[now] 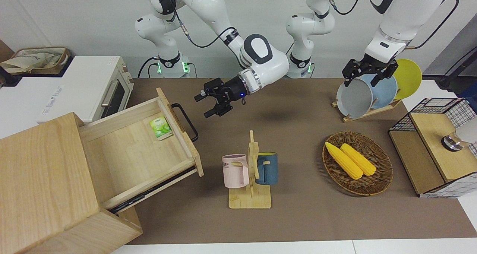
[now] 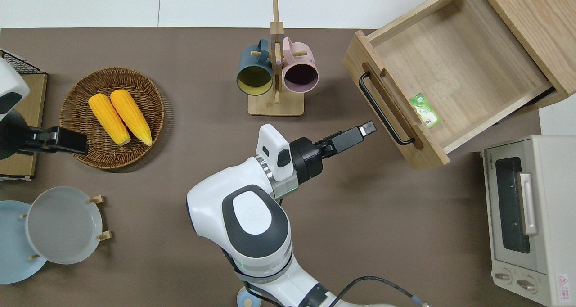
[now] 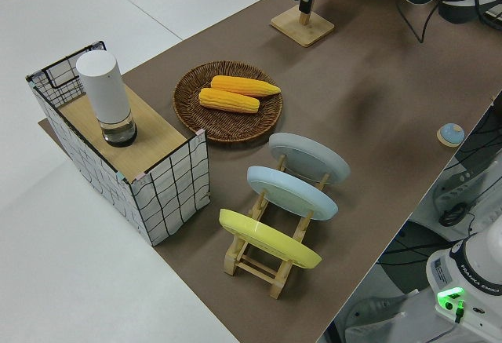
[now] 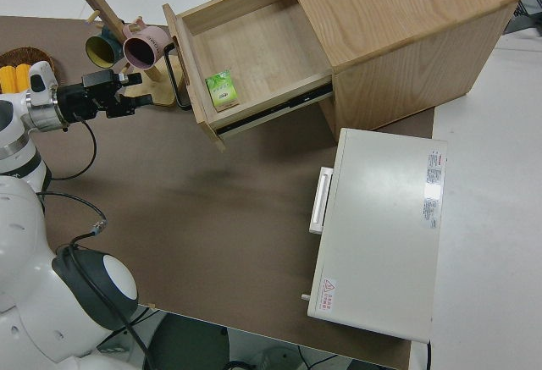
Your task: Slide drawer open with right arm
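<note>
The light-wood drawer point(image 1: 130, 153) stands pulled far out of the large pale wooden box point(image 1: 41, 179) at the right arm's end of the table. Its black bar handle point(image 1: 185, 121) is free. A green packet point(image 1: 160, 127) lies inside, against the drawer's front panel. The drawer point(image 2: 450, 59), handle point(image 2: 384, 111) and packet point(image 2: 424, 110) also show in the overhead view. My right gripper point(image 1: 203, 105) is open and empty, over bare table a short way off the handle, toward the table's middle point(image 2: 366, 128). It also shows in the right side view point(image 4: 131, 91). The left arm is parked.
A mug rack point(image 1: 250, 172) with a pink and a blue mug stands farther from the robots than the right gripper. A basket of corn point(image 1: 357, 162), a plate rack point(image 1: 369, 94) and a wire-grid cabinet point(image 1: 432, 146) stand toward the left arm's end. A white toaster oven point(image 1: 93, 86) stands beside the drawer.
</note>
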`<state>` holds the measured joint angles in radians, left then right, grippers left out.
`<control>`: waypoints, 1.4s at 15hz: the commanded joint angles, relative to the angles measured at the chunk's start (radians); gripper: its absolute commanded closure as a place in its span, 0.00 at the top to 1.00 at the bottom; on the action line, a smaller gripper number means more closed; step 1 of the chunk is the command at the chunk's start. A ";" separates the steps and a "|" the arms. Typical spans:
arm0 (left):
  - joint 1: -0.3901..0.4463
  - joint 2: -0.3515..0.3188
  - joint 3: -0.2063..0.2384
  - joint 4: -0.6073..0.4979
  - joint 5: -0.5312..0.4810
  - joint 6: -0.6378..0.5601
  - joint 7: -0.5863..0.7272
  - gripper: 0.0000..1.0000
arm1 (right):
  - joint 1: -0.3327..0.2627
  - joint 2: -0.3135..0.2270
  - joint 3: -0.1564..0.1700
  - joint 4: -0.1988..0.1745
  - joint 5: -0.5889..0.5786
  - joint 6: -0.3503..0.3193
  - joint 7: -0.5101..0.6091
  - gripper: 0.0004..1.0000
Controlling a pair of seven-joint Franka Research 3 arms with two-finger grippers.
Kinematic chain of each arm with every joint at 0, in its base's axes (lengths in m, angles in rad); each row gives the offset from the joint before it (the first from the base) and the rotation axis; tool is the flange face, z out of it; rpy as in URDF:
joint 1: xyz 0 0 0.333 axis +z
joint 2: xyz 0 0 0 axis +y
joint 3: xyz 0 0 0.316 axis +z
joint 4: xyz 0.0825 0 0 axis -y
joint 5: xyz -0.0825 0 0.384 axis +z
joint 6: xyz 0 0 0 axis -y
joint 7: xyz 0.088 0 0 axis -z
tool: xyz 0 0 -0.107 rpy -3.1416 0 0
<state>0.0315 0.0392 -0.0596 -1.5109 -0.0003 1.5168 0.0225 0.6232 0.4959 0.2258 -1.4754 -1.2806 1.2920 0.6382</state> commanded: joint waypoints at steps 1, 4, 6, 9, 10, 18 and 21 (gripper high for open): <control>0.004 0.011 -0.006 0.026 0.017 -0.020 0.010 0.99 | -0.010 -0.011 0.000 0.110 0.157 0.029 0.011 0.98; 0.004 0.011 -0.006 0.026 0.017 -0.020 0.010 0.99 | -0.042 -0.054 0.012 0.151 0.298 0.050 0.000 0.98; 0.004 0.011 -0.006 0.026 0.017 -0.020 0.010 0.99 | -0.060 -0.103 0.012 0.152 0.389 0.075 -0.003 0.98; 0.004 0.011 -0.006 0.026 0.017 -0.020 0.010 0.99 | -0.121 -0.184 0.012 0.152 0.542 0.096 -0.009 0.98; 0.004 0.011 -0.006 0.026 0.017 -0.020 0.010 0.99 | -0.140 -0.209 0.012 0.152 0.579 0.105 -0.017 0.98; 0.004 0.011 -0.006 0.026 0.017 -0.020 0.010 0.99 | -0.426 -0.362 0.039 0.141 0.921 0.182 -0.176 0.98; 0.004 0.011 -0.006 0.026 0.017 -0.020 0.010 0.99 | -0.551 -0.388 0.075 0.138 1.013 0.196 -0.265 0.98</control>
<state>0.0315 0.0392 -0.0596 -1.5109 -0.0003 1.5168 0.0225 0.1961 0.1467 0.2513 -1.3048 -0.3654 1.4552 0.4506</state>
